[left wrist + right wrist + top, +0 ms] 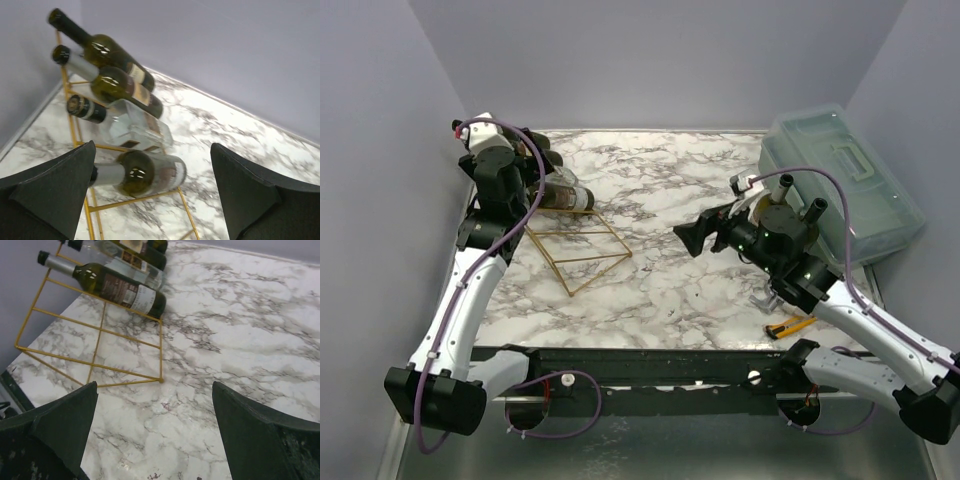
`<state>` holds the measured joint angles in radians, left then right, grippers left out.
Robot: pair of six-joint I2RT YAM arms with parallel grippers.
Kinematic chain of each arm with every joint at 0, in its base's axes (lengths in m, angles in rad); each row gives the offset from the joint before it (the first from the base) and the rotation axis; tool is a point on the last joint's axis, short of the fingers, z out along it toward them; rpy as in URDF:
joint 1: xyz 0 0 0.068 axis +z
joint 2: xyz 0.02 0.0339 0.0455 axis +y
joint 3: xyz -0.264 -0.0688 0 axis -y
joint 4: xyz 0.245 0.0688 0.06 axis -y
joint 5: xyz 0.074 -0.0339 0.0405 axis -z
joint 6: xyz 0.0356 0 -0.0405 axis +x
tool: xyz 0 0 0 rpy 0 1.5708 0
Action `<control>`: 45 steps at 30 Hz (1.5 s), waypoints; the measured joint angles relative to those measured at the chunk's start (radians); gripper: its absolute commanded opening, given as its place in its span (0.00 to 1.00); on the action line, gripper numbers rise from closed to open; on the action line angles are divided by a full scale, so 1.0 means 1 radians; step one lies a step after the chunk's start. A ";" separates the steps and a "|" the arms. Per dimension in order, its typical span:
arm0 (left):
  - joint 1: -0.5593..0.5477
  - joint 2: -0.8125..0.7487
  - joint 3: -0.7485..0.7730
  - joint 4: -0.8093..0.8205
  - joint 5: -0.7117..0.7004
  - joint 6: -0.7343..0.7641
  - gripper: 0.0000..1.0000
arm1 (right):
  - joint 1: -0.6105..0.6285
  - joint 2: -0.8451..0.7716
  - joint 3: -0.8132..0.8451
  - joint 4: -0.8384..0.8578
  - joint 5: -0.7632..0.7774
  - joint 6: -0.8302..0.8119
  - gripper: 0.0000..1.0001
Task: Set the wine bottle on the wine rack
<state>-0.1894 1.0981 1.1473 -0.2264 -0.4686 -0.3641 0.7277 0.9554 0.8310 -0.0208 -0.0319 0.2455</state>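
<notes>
The gold wire wine rack (582, 250) stands at the table's left; it also shows in the right wrist view (100, 330). Several wine bottles lie side by side on its far end. The nearest is a dark green bottle with a label (145, 172), also seen in the top view (566, 197) and the right wrist view (117, 287). My left gripper (152, 146) is open and empty, well above and short of this bottle, touching nothing. My right gripper (695, 238) is open and empty over the table's middle, pointing toward the rack; in its own view (155, 385) only marble lies between the fingers.
A translucent lidded plastic box (840, 180) sits at the back right. A small yellow tool (788, 327) lies near the front right edge. The near half of the rack holds no bottles. Walls close in the left, back and right sides.
</notes>
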 measured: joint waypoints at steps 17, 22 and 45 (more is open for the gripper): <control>-0.163 0.141 0.054 0.048 0.582 -0.156 0.99 | 0.000 -0.224 0.146 -0.241 0.434 0.008 1.00; -0.412 0.274 0.078 0.167 0.589 -0.114 0.99 | 0.000 -0.303 0.146 -0.272 0.447 0.008 1.00; -0.755 0.875 0.461 0.570 0.511 0.223 0.97 | 0.000 -0.591 0.258 -0.416 0.410 -0.051 1.00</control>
<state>-0.9447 1.9732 1.6085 0.3431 0.0422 -0.1410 0.7277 0.3645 1.0889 -0.4370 0.3782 0.1940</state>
